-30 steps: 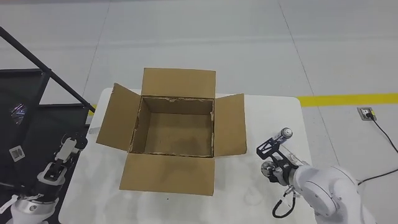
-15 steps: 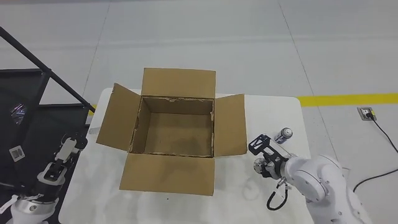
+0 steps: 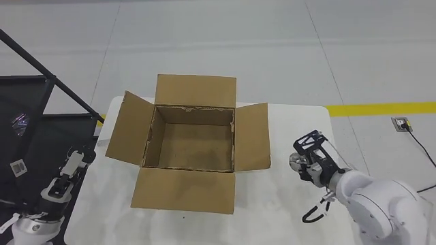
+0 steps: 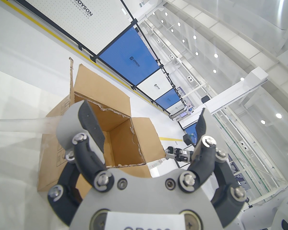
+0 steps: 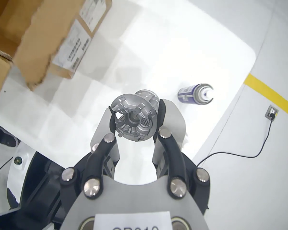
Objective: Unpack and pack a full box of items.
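Your right end effector (image 3: 308, 155) (image 5: 136, 116) is closed down on a round cast metal part (image 5: 132, 113). There's one pad on each side, gripping across the body, w/ the toothed face turned to the wrist cam. You've got it over the table (image 3: 286, 201), right side, btwn the box's right flap and the table's right edge, apart from the box. How high it sits off the surface: can't tell.

The cardboard box (image 3: 194, 116) (image 5: 50, 25) stands mid-table w/ all 4 flaps folded out and the top open. From above you see bare cardboard floor inside. Labels show on its outer side in the right wrist view.

A spray can (image 5: 195, 94), purple body w/ white cap, is on the table just beyond the held part, toward the right edge, not touching it. It's upright.

Your left end effector (image 3: 78, 156) (image 4: 144, 113) is spread wide w/ nothing btwn the pads. It sits off the table's left edge, pointing toward the box.

On the floor to the right there's a yellow line (image 3: 378, 109) and a socket (image 3: 400, 124) w/ a cable.
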Robot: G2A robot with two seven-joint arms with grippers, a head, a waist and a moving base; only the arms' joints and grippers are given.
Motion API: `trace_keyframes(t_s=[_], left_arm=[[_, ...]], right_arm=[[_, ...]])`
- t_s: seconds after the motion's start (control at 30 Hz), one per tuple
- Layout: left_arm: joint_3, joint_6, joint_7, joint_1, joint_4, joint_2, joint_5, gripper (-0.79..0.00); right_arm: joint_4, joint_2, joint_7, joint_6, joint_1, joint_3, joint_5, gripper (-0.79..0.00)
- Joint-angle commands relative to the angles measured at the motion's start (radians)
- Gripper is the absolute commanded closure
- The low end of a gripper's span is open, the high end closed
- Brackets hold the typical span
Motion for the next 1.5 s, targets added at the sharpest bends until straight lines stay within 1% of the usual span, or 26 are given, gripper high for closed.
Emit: trace_keyframes(t_s=[0.0, 0.17, 0.23, 0.3, 0.37, 0.4, 0.43, 0.53, 0.7, 0.83, 0.93, 1.0, 1.13, 1.27, 1.3, 1.37, 1.4, 1.47], left_arm=[[0.000, 0.000, 0.000, 0.000, 0.000, 0.000, 0.000, -0.785], [0.000, 0.000, 0.000, 0.000, 0.000, 0.000, 0.000, -0.785], [0.000, 0.000, 0.000, 0.000, 0.000, 0.000, 0.000, -0.785], [0.000, 0.000, 0.000, 0.000, 0.000, 0.000, 0.000, -0.785], [0.000, 0.000, 0.000, 0.000, 0.000, 0.000, 0.000, -0.785], [0.000, 0.000, 0.000, 0.000, 0.000, 0.000, 0.000, -0.785], [0.000, 0.000, 0.000, 0.000, 0.000, 0.000, 0.000, -0.785], [0.000, 0.000, 0.000, 0.000, 0.000, 0.000, 0.000, -0.785], [0.000, 0.000, 0.000, 0.000, 0.000, 0.000, 0.000, -0.785], [0.000, 0.000, 0.000, 0.000, 0.000, 0.000, 0.000, -0.785], [0.000, 0.000, 0.000, 0.000, 0.000, 0.000, 0.000, -0.785], [0.000, 0.000, 0.000, 0.000, 0.000, 0.000, 0.000, -0.785], [0.000, 0.000, 0.000, 0.000, 0.000, 0.000, 0.000, -0.785], [0.000, 0.000, 0.000, 0.000, 0.000, 0.000, 0.000, -0.785], [0.000, 0.000, 0.000, 0.000, 0.000, 0.000, 0.000, -0.785], [0.000, 0.000, 0.000, 0.000, 0.000, 0.000, 0.000, -0.785], [0.000, 0.000, 0.000, 0.000, 0.000, 0.000, 0.000, -0.785], [0.000, 0.000, 0.000, 0.000, 0.000, 0.000, 0.000, -0.785]], right_arm=[[-0.033, 0.000, 0.001, 0.021, 0.019, -0.002, -0.004, 0.000], [-0.069, -0.006, -0.017, 0.079, 0.109, -0.055, -0.002, 0.000], [-0.046, -0.011, -0.028, 0.079, 0.176, -0.103, 0.022, 0.000], [-0.018, -0.015, -0.015, 0.082, 0.241, -0.157, 0.012, 0.000], [0.033, -0.026, -0.014, 0.077, 0.327, -0.239, 0.030, 0.000], [0.085, -0.035, -0.010, 0.080, 0.391, -0.297, 0.042, 0.000], [0.112, -0.041, -0.010, 0.078, 0.423, -0.330, 0.050, 0.000], [0.252, -0.073, -0.036, 0.076, 0.569, -0.474, 0.108, 0.000], [0.531, -0.148, -0.094, 0.051, 0.782, -0.698, 0.235, 0.000], [0.763, -0.224, -0.143, 0.027, 0.900, -0.858, 0.321, 0.000], [0.936, -0.286, -0.180, 0.022, 0.959, -0.958, 0.361, 0.000], [1.040, -0.328, -0.210, 0.016, 0.980, -1.010, 0.391, 0.000], [1.227, -0.408, -0.258, -0.003, 1.012, -1.083, 0.433, 0.000], [1.366, -0.478, -0.294, -0.020, 1.032, -1.125, 0.457, 0.000], [1.399, -0.493, -0.295, -0.017, 1.037, -1.134, 0.455, -0.034], [1.450, -0.522, -0.303, -0.014, 1.043, -1.149, 0.454, -0.252], [1.477, -0.535, -0.310, -0.022, 1.046, -1.151, 0.461, -0.299], [1.526, -0.557, -0.321, -0.030, 1.053, -1.155, 0.464, -0.351]])
